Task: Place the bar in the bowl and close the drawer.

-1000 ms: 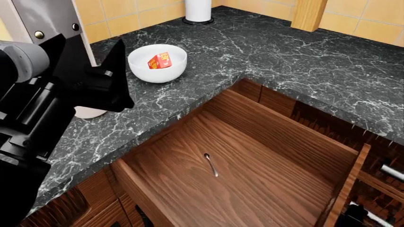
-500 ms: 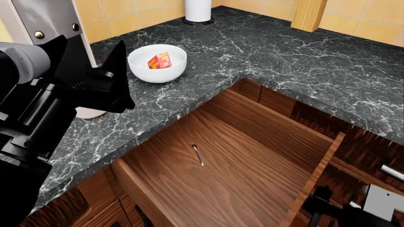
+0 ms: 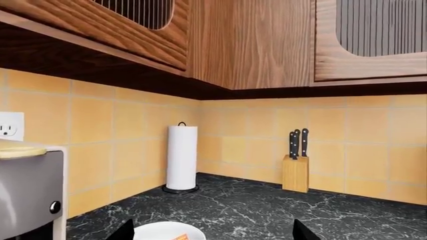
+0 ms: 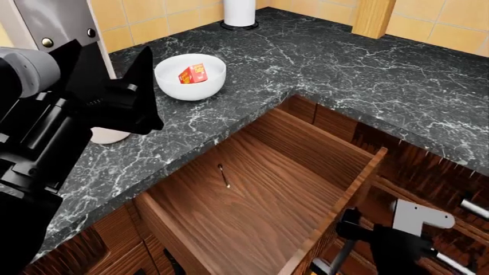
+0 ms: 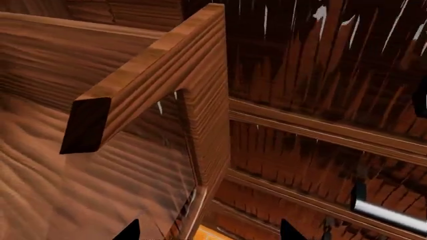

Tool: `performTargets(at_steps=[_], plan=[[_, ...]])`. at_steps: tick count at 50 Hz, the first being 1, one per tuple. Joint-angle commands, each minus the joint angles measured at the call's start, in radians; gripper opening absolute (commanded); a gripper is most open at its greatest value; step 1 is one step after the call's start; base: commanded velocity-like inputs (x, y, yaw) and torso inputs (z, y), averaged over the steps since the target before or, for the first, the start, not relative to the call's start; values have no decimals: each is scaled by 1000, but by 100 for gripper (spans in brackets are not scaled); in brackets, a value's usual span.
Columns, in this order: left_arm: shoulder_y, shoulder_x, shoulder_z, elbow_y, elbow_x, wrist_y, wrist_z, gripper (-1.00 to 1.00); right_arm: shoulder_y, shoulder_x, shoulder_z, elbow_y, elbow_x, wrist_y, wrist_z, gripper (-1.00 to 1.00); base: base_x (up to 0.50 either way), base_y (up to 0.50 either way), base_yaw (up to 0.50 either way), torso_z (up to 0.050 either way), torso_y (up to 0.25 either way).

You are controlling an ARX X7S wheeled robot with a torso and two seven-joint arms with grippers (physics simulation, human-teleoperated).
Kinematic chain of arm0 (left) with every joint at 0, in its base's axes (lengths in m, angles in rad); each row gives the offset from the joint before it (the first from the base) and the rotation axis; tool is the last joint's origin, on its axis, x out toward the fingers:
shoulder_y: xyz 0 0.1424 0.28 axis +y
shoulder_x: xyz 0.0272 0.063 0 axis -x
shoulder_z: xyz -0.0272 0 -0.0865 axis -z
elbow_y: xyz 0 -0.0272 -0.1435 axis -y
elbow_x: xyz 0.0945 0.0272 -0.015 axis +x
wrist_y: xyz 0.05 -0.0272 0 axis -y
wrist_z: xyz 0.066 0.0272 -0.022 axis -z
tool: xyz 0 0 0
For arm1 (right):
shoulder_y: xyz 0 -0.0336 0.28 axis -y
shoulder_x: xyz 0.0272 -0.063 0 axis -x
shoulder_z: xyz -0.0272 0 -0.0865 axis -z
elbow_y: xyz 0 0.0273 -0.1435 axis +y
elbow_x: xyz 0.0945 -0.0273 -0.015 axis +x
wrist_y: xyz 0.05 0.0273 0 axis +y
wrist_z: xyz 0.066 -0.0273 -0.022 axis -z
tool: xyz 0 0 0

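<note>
Bar [image 4: 193,73] lies inside the white bowl [image 4: 172,83] on the dark marble tabletop [image 4: 344,63], so that part of the task reads as done; the wooden drawer [image 4: 252,212] stands partly open below the tabletop edge. Left tool [image 4: 114,94] hovers above the tabletop beside the bowl, its dark fingers [image 4: 145,69] spread and holding nothing; in the left wrist view its tips [image 3: 123,231] frame the bowl rim [image 3: 167,231], with a paper-towel roll [image 3: 181,157] and knife block [image 3: 296,172] behind. A thin metal utensil [image 4: 223,175], too small to identify, lies on the drawer floor. Right tool [image 4: 382,243] sits low against the drawer's front panel [image 4: 336,215], beside a silver-handled drawer [image 4: 473,209]; in the right wrist view its fingertips [image 5: 130,231] stand apart, straddling the panel's lower edge [image 5: 200,165], pinching nothing. Closing well likely calls for a push square to the panel, along the slide direction, kept steady and centred to avoid racking the drawer, until the front sits flush.
</note>
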Motion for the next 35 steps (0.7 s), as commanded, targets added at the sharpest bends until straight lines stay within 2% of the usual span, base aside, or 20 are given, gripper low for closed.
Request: performTargets(at_steps=[1, 10, 20, 35], plan=[[6, -7, -7, 2, -4, 6, -5, 100, 93, -38, -96, 147, 9, -32, -31, 100, 0, 0, 0, 0, 0], [43, -38, -44, 29, -29, 8, -42, 100, 209, -69, -161, 338, -26, -96, -74, 100, 0, 0, 0, 0, 0], [24, -14, -18, 9, -8, 14, -28, 100, 324, -105, -205, 578, -67, -203, -100, 100, 0, 0, 0, 0, 0], [32, -17, -14, 5, 1, 22, -14, 100, 435, -155, -272, 765, -106, -279, -121, 100, 0, 0, 0, -1, 0]])
